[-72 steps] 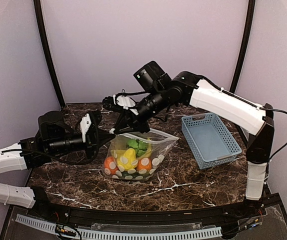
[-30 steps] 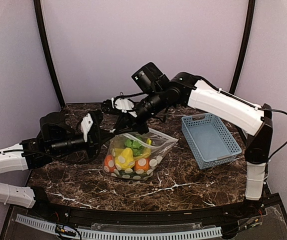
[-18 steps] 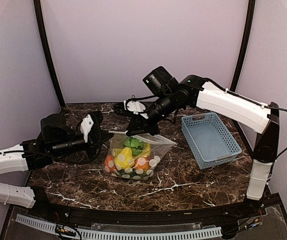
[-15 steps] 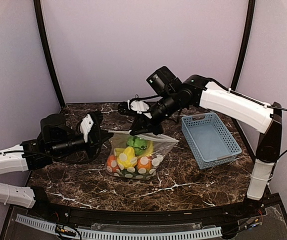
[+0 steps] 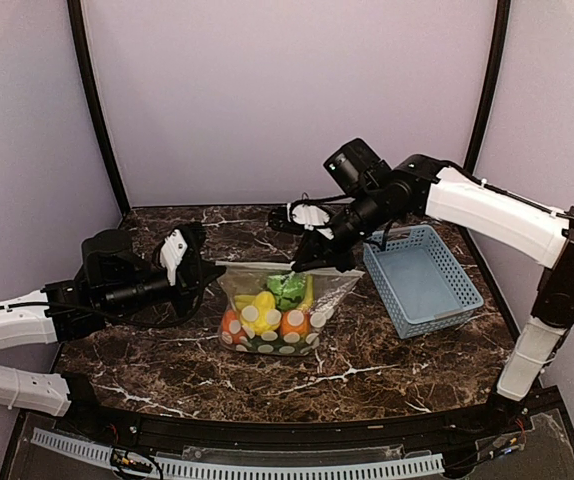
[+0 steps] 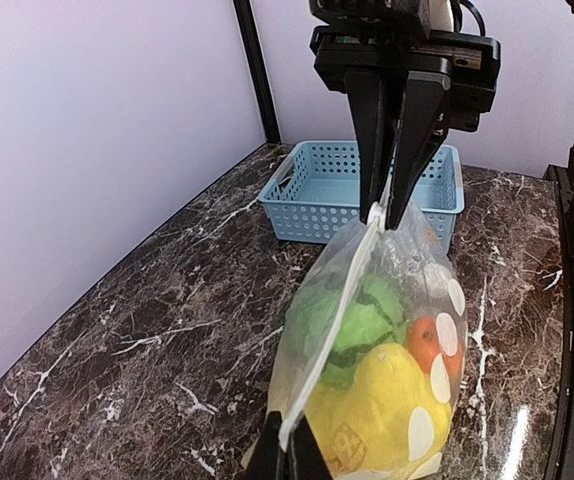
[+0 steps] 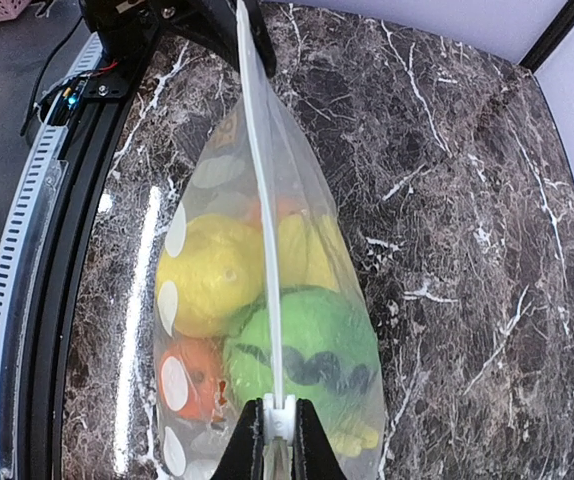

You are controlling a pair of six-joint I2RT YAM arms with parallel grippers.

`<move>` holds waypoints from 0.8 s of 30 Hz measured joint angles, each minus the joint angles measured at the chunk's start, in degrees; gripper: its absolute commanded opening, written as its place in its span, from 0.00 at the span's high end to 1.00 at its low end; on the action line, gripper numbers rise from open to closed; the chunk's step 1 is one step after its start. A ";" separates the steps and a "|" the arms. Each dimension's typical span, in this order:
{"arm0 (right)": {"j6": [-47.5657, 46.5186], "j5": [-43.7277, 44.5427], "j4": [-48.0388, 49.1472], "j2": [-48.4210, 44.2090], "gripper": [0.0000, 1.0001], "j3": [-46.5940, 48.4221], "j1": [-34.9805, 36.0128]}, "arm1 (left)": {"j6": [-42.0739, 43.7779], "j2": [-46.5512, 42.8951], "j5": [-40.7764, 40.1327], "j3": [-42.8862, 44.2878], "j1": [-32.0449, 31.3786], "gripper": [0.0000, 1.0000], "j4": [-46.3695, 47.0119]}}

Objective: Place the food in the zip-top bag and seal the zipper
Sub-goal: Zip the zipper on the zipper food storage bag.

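The zip-top bag (image 5: 312,322) stands upright mid-table, holding the food: a green piece (image 5: 287,290), yellow pieces (image 5: 259,315) and orange balls (image 5: 294,323). The zipper (image 5: 262,266) runs taut along its top edge. My left gripper (image 5: 217,269) is shut on the zipper's left end, also in the left wrist view (image 6: 287,455). My right gripper (image 5: 317,262) is shut on the white slider (image 7: 279,418), about midway along the strip. The bag (image 7: 367,330) and food (image 7: 312,350) lie below the strip in the right wrist view. The bag (image 6: 302,345) also shows in the left wrist view.
A light-blue slotted basket (image 5: 422,280) stands right of the bag, close to the right arm; it also shows in the left wrist view (image 6: 312,195). The dark marble table (image 5: 387,360) has black frame posts at the back corners.
My right gripper has slid rightward along the zipper from near the left gripper. The bag has shifted right and stands more upright. The left gripper has stayed put.
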 measured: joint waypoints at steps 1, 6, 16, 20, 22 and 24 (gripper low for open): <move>0.00 0.17 -0.02 -0.46 1.00 -0.74 -0.22 | 0.00 0.00 0.00 -0.04 0.00 0.99 0.00; 0.00 0.79 0.04 -2.38 1.00 -3.45 -1.31 | -0.02 0.00 -0.02 -0.22 0.02 0.99 0.00; 0.07 0.94 2.08 -6.80 1.00 -10.80 -4.96 | -0.11 0.09 0.04 -0.22 0.11 0.99 0.00; 0.07 1.14 2.10 -9.20 1.00 -14.01 -6.62 | -0.31 0.46 0.04 -0.22 0.39 0.99 0.02; 0.07 1.25 2.10 -10.32 1.00 -15.23 -7.39 | -0.50 0.70 0.09 -0.22 0.59 0.99 0.04; 0.04 1.40 2.21 -11.37 1.00 -16.41 -8.20 | -0.68 0.94 0.24 -0.22 0.66 0.99 0.04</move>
